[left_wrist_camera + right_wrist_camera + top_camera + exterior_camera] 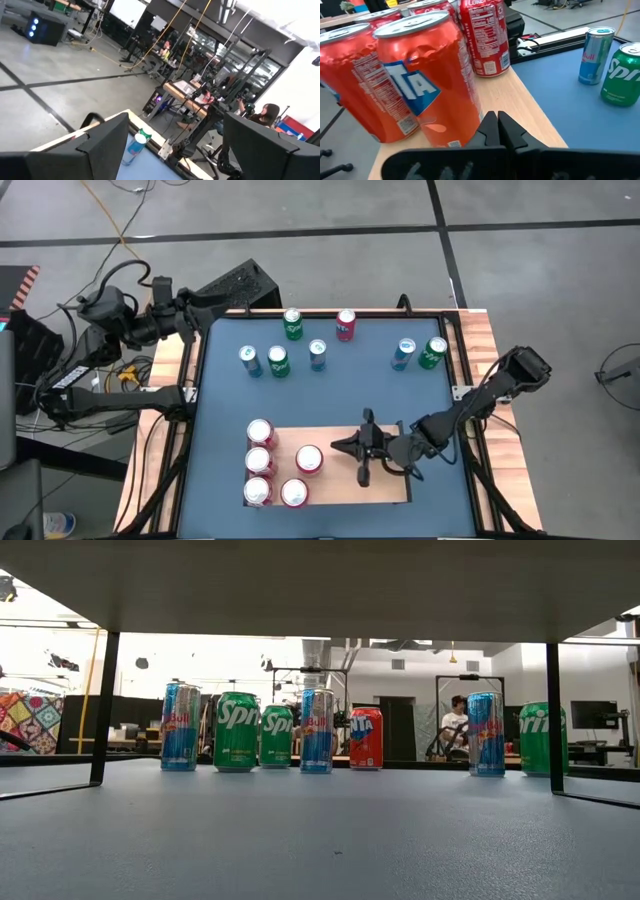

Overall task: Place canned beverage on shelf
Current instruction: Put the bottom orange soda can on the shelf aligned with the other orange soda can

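Fanta can (422, 75) and Coke can (485, 35) stand on the shelf (530, 115); right gripper (352, 446) fingers clenched, empty; left gripper (195, 308) fingers spread, empty, at the bench's far-left corner.

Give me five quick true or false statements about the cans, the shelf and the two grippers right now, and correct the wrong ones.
1. Five red cans stand on the shelf. True.
2. The right gripper holds a can. False: it is shut on nothing, over the shelf beside the red cans.
3. Seven cans stand on the blue table off the shelf. True.
4. The left gripper hovers over the shelf. False: it is at the table's far left corner, open.
5. One can lies on its side. False: all are upright.
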